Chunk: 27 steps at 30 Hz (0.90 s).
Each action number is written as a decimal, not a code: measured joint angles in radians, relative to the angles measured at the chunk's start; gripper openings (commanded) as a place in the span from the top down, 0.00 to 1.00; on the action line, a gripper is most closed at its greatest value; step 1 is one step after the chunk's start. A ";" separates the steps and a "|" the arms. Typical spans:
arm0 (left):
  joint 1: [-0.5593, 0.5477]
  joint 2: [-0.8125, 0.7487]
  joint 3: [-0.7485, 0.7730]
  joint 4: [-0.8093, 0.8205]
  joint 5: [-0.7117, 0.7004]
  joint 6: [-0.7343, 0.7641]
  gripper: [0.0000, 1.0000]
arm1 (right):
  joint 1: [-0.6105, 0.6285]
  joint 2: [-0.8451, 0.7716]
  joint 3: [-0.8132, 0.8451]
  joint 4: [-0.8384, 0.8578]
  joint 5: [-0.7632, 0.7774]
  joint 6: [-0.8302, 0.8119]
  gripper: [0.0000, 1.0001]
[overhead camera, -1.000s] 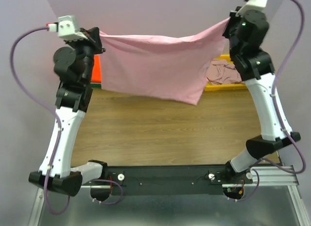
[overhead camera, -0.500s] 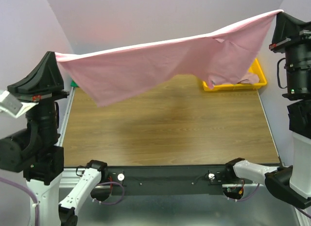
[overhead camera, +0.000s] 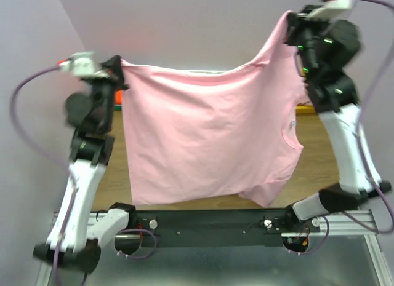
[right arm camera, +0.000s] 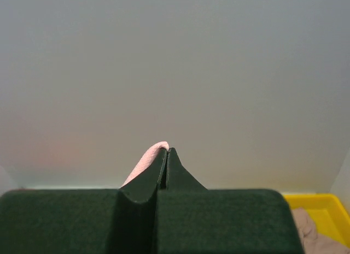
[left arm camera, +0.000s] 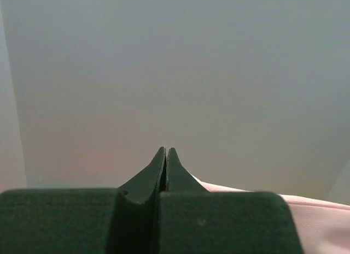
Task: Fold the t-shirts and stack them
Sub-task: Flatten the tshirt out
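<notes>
Corners of light pink t-shirt (overhead camera: 209, 144) inside both tightly closed jaws.

Left claw (left arm camera: 165, 155) and right claw (right arm camera: 166, 155) held high, both pinched shut.

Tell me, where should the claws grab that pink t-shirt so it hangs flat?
At the two far ends of its top edge, each claw coming in from its own side. The left claw and right claw are shut there, and the pink t-shirt hangs as one fairly smooth sheet, collar at the right.
</notes>
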 measured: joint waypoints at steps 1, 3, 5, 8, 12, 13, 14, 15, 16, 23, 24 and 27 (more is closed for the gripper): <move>0.017 0.108 -0.049 0.021 -0.002 -0.005 1.00 | 0.000 0.050 -0.001 0.009 0.007 0.000 1.00; 0.059 0.285 -0.090 0.035 0.002 -0.025 1.00 | -0.003 0.201 0.006 0.029 0.021 0.001 1.00; 0.098 0.468 -0.108 0.021 0.014 -0.037 0.67 | -0.010 0.373 0.012 0.031 0.026 0.007 0.92; 0.133 0.775 -0.063 -0.035 0.060 -0.047 0.33 | -0.026 0.601 0.043 0.021 0.019 0.022 0.35; 0.136 0.939 -0.006 -0.097 0.105 -0.058 0.22 | -0.042 0.807 0.017 -0.058 -0.010 0.044 0.00; 0.131 0.938 -0.005 -0.102 0.109 -0.058 0.22 | -0.047 0.814 -0.011 -0.082 -0.019 0.051 0.00; 0.128 0.927 -0.003 -0.102 0.110 -0.059 0.22 | -0.049 0.812 -0.032 -0.103 -0.024 0.056 0.00; 0.124 0.913 -0.002 -0.098 0.111 -0.059 0.22 | -0.050 0.803 -0.043 -0.108 -0.029 0.058 0.00; 0.119 0.888 -0.003 -0.096 0.111 -0.061 0.22 | -0.050 0.793 -0.049 -0.107 -0.033 0.060 0.00; 0.048 0.690 -0.134 -0.018 0.111 -0.095 0.22 | -0.051 0.446 -0.318 -0.069 -0.124 0.117 0.00; 0.036 0.673 -0.164 -0.008 0.117 -0.105 0.23 | -0.051 0.394 -0.364 -0.058 -0.150 0.134 0.00; 0.018 0.656 -0.274 0.005 0.135 -0.130 0.23 | -0.045 0.293 -0.482 -0.029 -0.210 0.171 0.01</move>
